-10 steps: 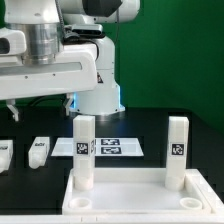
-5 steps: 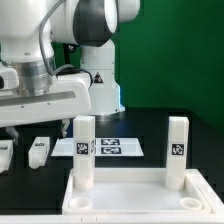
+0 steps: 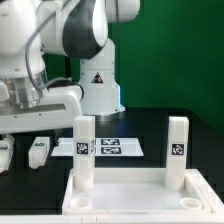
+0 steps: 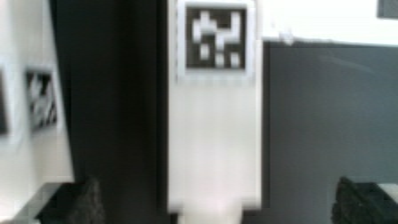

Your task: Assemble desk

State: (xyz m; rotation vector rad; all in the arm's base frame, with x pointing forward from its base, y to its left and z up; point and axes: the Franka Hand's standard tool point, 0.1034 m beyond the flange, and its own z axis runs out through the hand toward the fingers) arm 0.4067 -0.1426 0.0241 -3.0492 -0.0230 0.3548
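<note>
The white rimmed tabletop point(image 3: 130, 195) lies at the front of the exterior view. Two white legs stand upright in its far corners, one point(image 3: 84, 150) at the left and one point(image 3: 177, 148) at the right, each with a tag. Two loose legs point(image 3: 38, 150) point(image 3: 4, 155) lie on the black table at the exterior view's left. The arm's hand point(image 3: 35, 105) hangs just above them. In the wrist view my gripper point(image 4: 222, 205) is open, and a white tagged leg point(image 4: 214, 120) lies lengthwise between the fingertips point(image 4: 80, 205), apart from both. Another white tagged leg point(image 4: 18, 100) lies beside it.
The marker board point(image 3: 112, 147) lies flat behind the tabletop, in front of the robot's base point(image 3: 98, 95). A green wall stands at the back.
The arm has swung down and toward the exterior view's left, over the loose legs. The tabletop and its two standing legs have not moved.
</note>
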